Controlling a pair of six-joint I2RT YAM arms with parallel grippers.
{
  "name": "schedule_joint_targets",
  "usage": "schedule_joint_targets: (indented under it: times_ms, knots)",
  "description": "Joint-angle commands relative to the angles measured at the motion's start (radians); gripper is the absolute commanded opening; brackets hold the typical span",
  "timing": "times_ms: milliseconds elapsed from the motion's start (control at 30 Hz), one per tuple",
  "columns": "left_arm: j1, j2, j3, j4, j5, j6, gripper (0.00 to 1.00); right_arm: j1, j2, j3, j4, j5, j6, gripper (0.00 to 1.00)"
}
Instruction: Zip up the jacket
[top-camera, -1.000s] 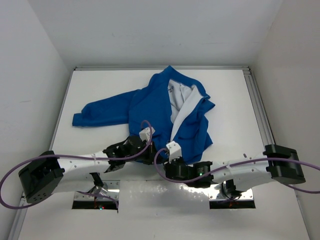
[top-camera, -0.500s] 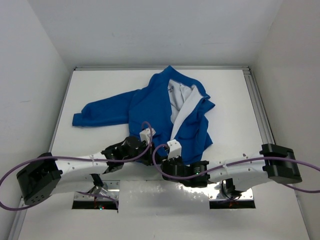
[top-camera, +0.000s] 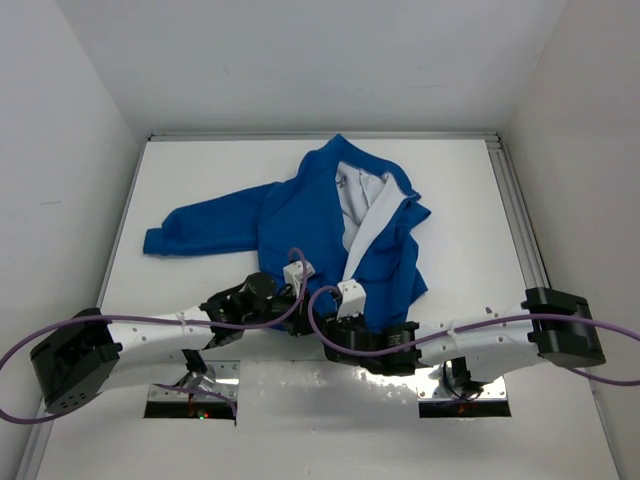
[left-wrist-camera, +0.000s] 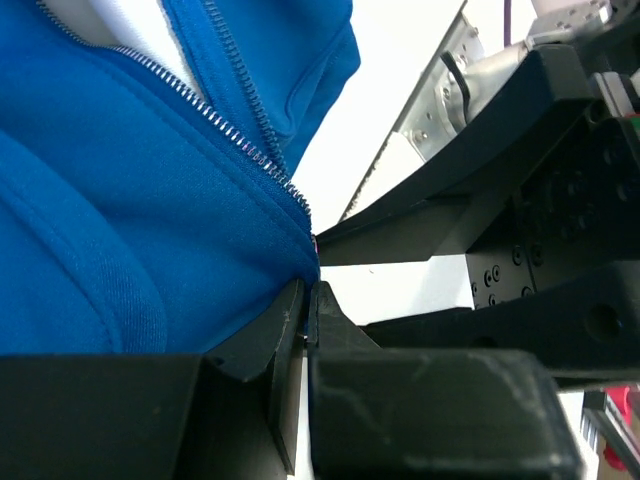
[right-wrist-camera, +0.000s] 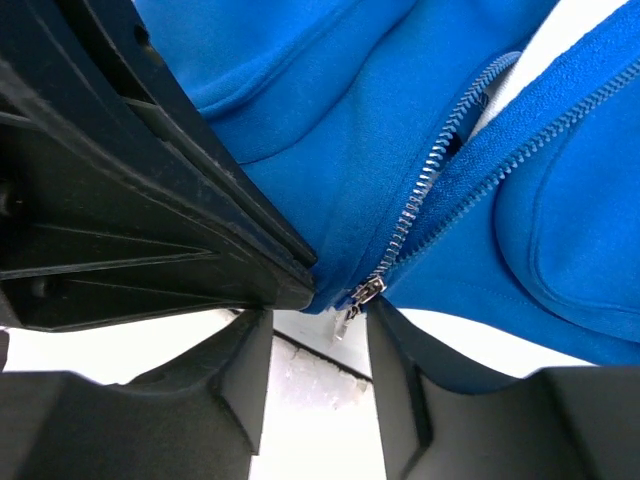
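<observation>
The jacket (top-camera: 300, 210) lies spread on the white table, bright blue with its white lining (top-camera: 362, 205) showing at the open front. My left gripper (left-wrist-camera: 308, 298) is shut on the bottom hem, just below where one row of zipper teeth (left-wrist-camera: 240, 140) ends. My right gripper (right-wrist-camera: 318, 340) stands open right beside it. The small metal zipper slider (right-wrist-camera: 368, 290) sits at the hem where both rows of teeth meet, and its pull hangs between my right fingers (right-wrist-camera: 400, 370) untouched. In the top view both grippers (top-camera: 312, 305) (top-camera: 338, 318) meet at the jacket's near hem.
The left sleeve (top-camera: 190, 235) stretches towards the left wall. Two metal base plates (top-camera: 190, 385) (top-camera: 470, 395) sit at the near edge. A rail (top-camera: 510, 200) runs along the table's right side. Purple cables (top-camera: 300, 262) loop over both wrists.
The right arm has shifted slightly, still beside the left gripper at the hem. The left gripper has stayed shut on the fabric, and the hem has bunched slightly.
</observation>
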Motion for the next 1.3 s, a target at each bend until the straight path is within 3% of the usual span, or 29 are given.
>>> schedule_joint_targets:
  times_ms: [0, 733, 1000, 1267]
  knots:
    - [0.003, -0.011, 0.015, 0.047, 0.114, 0.011, 0.0, 0.007, -0.019, 0.04, -0.019, 0.027, 0.047, 0.41]
    - [0.003, -0.001, 0.016, 0.029, 0.076, -0.012, 0.0, 0.014, -0.035, 0.024, -0.115, 0.01, 0.098, 0.31]
    - [0.003, 0.009, 0.021, 0.032, 0.067, -0.009, 0.0, 0.037, -0.028, 0.056, -0.183, 0.018, 0.109, 0.32]
    - [0.003, 0.016, 0.022, 0.035, 0.081, -0.01, 0.0, 0.042, -0.029, 0.044, -0.174, 0.032, 0.118, 0.19]
